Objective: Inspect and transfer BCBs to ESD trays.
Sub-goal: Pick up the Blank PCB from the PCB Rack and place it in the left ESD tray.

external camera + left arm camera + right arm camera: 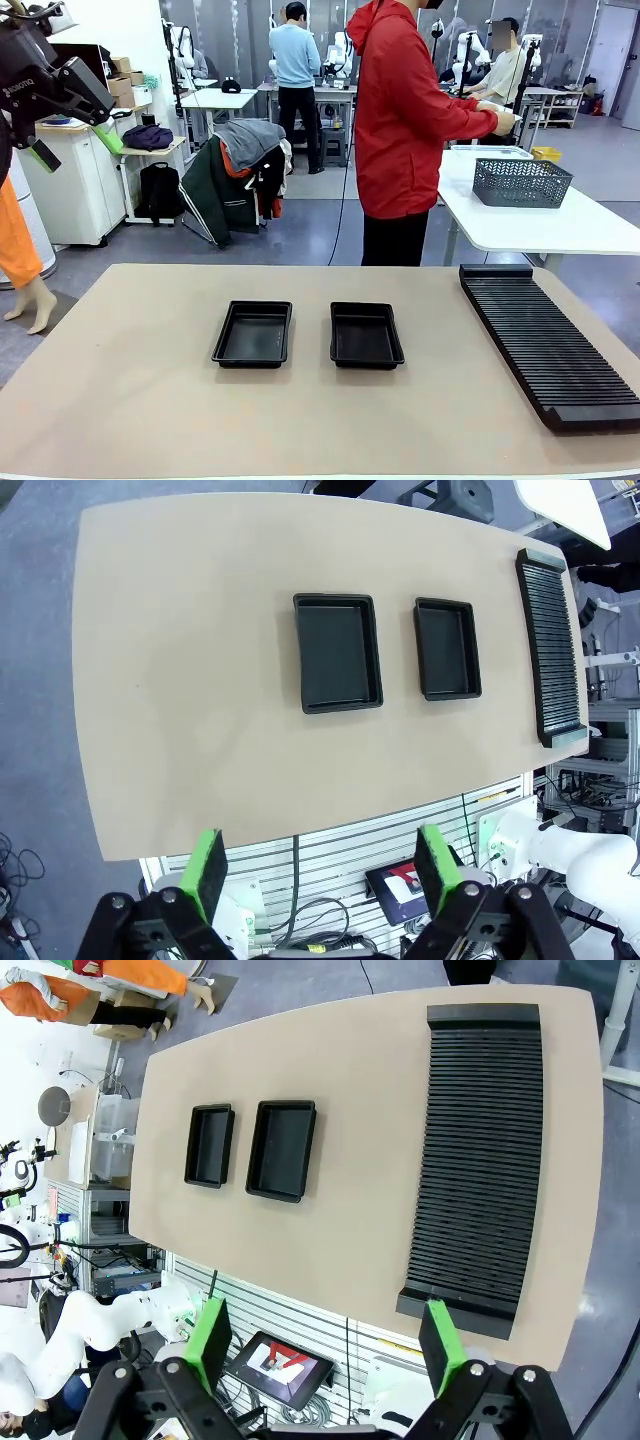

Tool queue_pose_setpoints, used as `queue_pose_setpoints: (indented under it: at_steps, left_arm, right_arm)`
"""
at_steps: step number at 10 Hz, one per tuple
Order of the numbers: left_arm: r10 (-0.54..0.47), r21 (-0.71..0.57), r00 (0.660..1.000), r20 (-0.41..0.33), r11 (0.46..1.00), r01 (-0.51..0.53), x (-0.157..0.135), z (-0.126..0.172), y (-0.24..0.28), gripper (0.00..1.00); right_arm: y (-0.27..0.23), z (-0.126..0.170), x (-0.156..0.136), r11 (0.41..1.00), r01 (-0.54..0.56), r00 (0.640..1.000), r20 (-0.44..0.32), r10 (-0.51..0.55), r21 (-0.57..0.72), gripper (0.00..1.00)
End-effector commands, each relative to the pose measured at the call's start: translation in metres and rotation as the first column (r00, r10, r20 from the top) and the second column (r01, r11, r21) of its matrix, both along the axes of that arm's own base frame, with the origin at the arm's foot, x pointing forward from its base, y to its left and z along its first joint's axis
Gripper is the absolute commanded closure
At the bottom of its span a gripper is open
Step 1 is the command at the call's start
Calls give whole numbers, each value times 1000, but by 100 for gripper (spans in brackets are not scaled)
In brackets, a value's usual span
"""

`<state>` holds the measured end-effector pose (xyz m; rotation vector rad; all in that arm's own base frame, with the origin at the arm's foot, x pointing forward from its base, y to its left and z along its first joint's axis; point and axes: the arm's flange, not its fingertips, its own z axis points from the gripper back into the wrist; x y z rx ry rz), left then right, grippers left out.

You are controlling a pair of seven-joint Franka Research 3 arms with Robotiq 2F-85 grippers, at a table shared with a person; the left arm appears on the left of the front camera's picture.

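- Fingers (pixel 208 870) of the left gripper (pixel 320 855) are standing wide apart, gripping nothing, hanging high above the table (pixel 180 680) near its robot-side edge and looking down at a slant.
- Left arm (pixel 45 75) is sitting raised off the table's left side in the front view.
- Left ESD tray (pixel 253 333) and right ESD tray (pixel 366 334) are lying side by side mid-table, apart, black floors showing.
- Long black ribbed rack (pixel 545 340) is lying along the right side, well apart from both trays.
- Right gripper (pixel 325 1330) is hovering high too, green pads spread, holding nothing, nearest the rack's near end.
- Person in a red jacket (pixel 400 110) is standing beyond the far edge, turned away, hands reaching towards a white side table (pixel 560 225) bearing a grey mesh basket (pixel 520 182).
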<state>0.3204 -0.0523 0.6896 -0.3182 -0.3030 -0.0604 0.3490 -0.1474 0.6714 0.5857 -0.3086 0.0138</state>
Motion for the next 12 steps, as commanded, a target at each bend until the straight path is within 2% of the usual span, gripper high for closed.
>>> queue_pose_setpoints:
  at_steps: [1,12]
  left_arm:
    - [1,0,1000,0,1000,-1,0,-1,0,0]
    - [1,0,1000,0,1000,-1,0,-1,0,0]
  right_arm:
    - [0,0,0,1000,0,1000,0,0,0,0]
    - [0,0,0,1000,0,1000,0,0,0,0]
